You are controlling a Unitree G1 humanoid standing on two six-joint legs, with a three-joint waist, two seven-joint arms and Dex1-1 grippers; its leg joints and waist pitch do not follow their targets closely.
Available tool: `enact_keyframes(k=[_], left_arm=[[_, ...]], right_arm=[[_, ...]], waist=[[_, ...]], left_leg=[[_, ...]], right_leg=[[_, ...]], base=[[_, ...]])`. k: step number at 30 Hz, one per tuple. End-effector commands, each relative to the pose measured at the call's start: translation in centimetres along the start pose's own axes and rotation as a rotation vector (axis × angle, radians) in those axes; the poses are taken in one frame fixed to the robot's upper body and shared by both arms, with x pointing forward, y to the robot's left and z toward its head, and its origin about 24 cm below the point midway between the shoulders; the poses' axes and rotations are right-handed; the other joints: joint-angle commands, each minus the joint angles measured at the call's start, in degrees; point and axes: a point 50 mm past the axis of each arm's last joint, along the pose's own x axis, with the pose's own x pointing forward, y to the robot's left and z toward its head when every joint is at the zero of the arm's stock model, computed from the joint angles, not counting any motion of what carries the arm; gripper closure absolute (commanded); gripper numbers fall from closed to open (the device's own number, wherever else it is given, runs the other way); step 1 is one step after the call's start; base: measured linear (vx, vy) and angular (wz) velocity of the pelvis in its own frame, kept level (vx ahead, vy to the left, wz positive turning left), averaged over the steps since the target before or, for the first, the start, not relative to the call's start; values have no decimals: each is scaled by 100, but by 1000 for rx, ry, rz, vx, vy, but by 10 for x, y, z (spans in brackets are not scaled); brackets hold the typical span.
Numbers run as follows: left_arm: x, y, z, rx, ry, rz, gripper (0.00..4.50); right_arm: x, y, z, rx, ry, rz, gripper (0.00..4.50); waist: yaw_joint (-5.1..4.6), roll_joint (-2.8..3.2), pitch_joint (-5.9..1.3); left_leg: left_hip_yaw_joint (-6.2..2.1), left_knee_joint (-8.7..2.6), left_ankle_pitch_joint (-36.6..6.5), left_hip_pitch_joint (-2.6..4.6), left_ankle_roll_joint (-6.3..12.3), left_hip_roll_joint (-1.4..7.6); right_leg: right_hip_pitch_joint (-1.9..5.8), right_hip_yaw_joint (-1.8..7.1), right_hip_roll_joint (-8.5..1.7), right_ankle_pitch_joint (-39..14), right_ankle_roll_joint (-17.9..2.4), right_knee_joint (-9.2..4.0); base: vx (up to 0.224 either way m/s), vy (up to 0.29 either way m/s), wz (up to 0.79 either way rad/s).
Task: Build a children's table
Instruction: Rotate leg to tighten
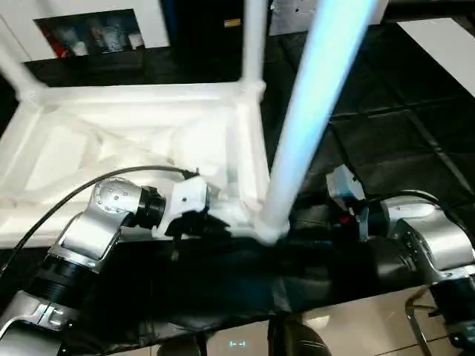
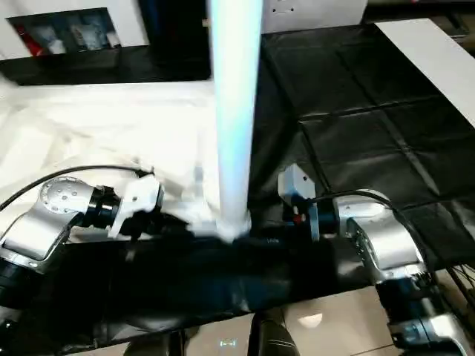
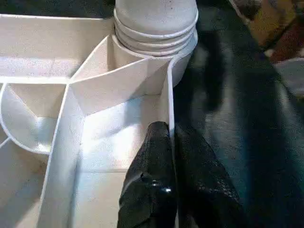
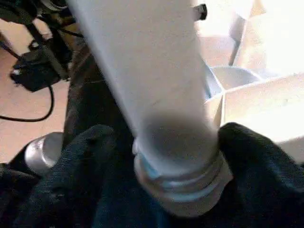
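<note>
The children's table lies upside down on black matting, its ribbed white top facing up. Three white legs stand in corner sockets: one at the far left, one at the far right, and a near right leg closest to me. My left gripper is shut on the top's thin rim wall, just beside the near right socket. My right gripper is open, one black finger on each side of that leg's base.
A white panel with a dark opening stands behind the table. A white pad lies at the far right. Black mats cover the floor to the right, and beige floor shows nearest me. A black cable runs over my left forearm.
</note>
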Motion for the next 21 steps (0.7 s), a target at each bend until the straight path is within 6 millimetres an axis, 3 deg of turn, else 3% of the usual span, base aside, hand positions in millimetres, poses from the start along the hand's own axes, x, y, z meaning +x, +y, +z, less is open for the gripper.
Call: enact_keyframes(k=[1, 16, 21], left_arm=[[12, -13, -2, 15, 6, -157, 450], [14, -13, -2, 49, 15, -200, 450], [15, -12, -3, 43, 10, -189, 450]], right_arm=[[3, 1, 5, -5, -25, 68, 87], [7, 6, 5, 29, -9, 212, 203], [8, 8, 5, 51, -16, 233, 229]], waist=[[-31, -82, -422], [-7, -102, -395], [-1, -91, -404]], left_leg=[[-17, -289, -572, 99, 927, 279], [-22, -307, -716, 100, 804, 278], [-26, -305, -650, 99, 814, 278]], right_leg=[[376, 311, -376, -941, -1628, -263], [364, 312, -383, -1349, -1495, -304], [370, 309, -377, -1209, -1534, -287]], base=[[0, 0, 0], [0, 0, 0], [0, 0, 0]])
